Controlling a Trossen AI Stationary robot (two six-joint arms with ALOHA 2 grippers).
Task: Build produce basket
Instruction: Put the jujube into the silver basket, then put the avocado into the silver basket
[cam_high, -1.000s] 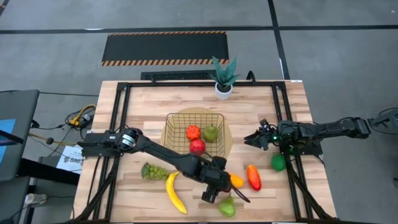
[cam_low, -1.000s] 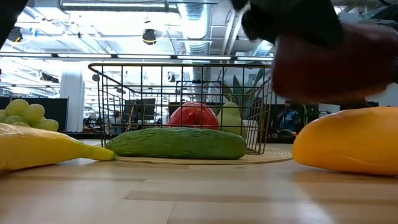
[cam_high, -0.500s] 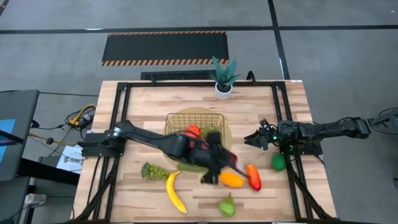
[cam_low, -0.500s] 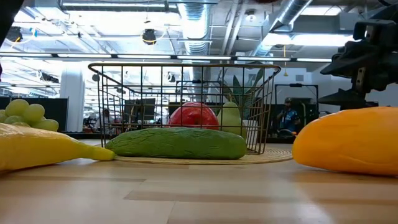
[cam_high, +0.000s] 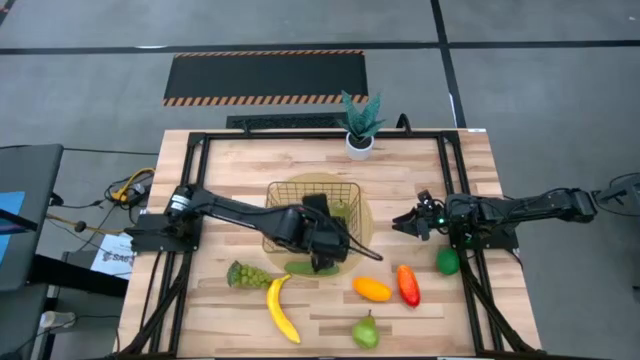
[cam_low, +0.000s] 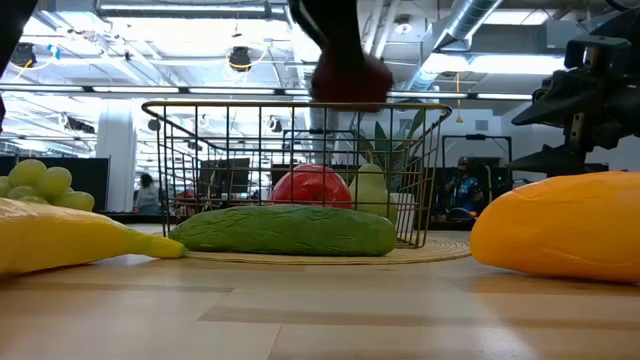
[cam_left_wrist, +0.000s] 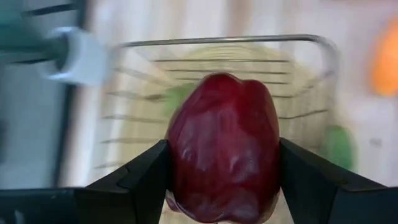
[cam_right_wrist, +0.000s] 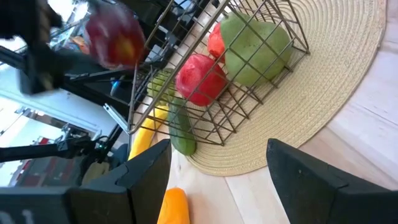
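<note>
The gold-tan wire basket (cam_high: 300, 200) sits on a round tan mat and holds a red apple (cam_right_wrist: 200, 78), a green pear (cam_right_wrist: 255, 40) and an orange-red piece (cam_right_wrist: 214, 43). My left gripper (cam_high: 322, 245) hovers over the basket's near side, shut on a dark red fruit (cam_left_wrist: 224, 155), which shows above the rim in the low view (cam_low: 350, 75). On the table lie a cucumber (cam_low: 290, 230), grapes (cam_high: 245, 274), a banana (cam_high: 280, 308), an orange fruit (cam_high: 372, 289), a red-orange piece (cam_high: 408, 285), a pear (cam_high: 366, 331) and a green fruit (cam_high: 447, 261). My right gripper (cam_high: 408, 222) waits open to the basket's right. My left gripper pinches the dark red fruit between its two fingers (cam_left_wrist: 146, 177), one on each flank (cam_left_wrist: 273, 162) at the fruit's widest part. The fruit is lifted clear, in the air above the basket's rim (cam_left_wrist: 230, 40).
A potted green plant (cam_high: 360, 128) stands at the table's far edge. The black frame rails (cam_high: 200, 190) run along both sides of the table. The cucumber lies on the mat against the basket's near wall. Bare wood shows at the far left and far right of the basket.
My left gripper has risen from the near part of the table, beside the pear, and swung toward the far edge with the dark red fruit in its fingers. It now hangs over the basket. The right arm has kept still.
</note>
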